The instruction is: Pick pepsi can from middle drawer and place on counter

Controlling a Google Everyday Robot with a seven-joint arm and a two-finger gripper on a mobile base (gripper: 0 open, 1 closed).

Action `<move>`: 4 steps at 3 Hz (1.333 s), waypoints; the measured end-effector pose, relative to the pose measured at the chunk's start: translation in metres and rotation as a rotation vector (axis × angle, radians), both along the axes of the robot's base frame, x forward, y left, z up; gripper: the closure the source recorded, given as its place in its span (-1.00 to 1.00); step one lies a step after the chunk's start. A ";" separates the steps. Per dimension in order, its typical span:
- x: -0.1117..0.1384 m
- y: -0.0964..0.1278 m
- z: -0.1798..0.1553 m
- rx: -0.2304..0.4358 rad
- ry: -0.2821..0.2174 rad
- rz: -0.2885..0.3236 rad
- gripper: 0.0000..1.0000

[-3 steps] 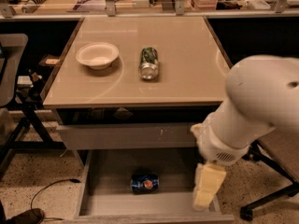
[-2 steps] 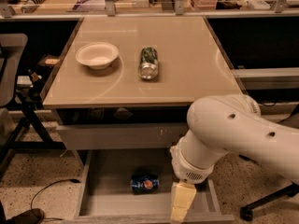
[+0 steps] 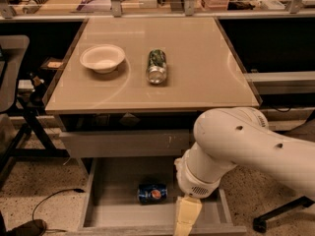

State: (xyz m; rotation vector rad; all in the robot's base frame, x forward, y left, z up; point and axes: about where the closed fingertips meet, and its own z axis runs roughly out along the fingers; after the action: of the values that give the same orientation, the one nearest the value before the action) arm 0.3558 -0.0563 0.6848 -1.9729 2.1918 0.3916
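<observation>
- The pepsi can (image 3: 152, 193) is lying on its side on the floor of the open middle drawer (image 3: 110, 211), near its centre.
- The gripper (image 3: 186, 216) is hanging low over the drawer's near right part, just right of the can; its open or closed state cannot be told.
- The arm (image 3: 246, 146) is arching in from the right, with the wrist pointing down below the counter (image 3: 197, 58).
- Judged step: approaching the can. Centring across its round sides before descending is advisable, since a glancing touch risks rolling it.

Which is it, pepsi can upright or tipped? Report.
Tipped: the pepsi can lies on its side on the middle drawer floor; the gripper hangs beside it.
</observation>
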 end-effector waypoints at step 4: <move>0.034 0.043 -0.082 0.185 -0.017 -0.137 -1.00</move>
State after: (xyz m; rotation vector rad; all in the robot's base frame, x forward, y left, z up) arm 0.3894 -0.0135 0.6024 -1.7149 2.1773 0.5344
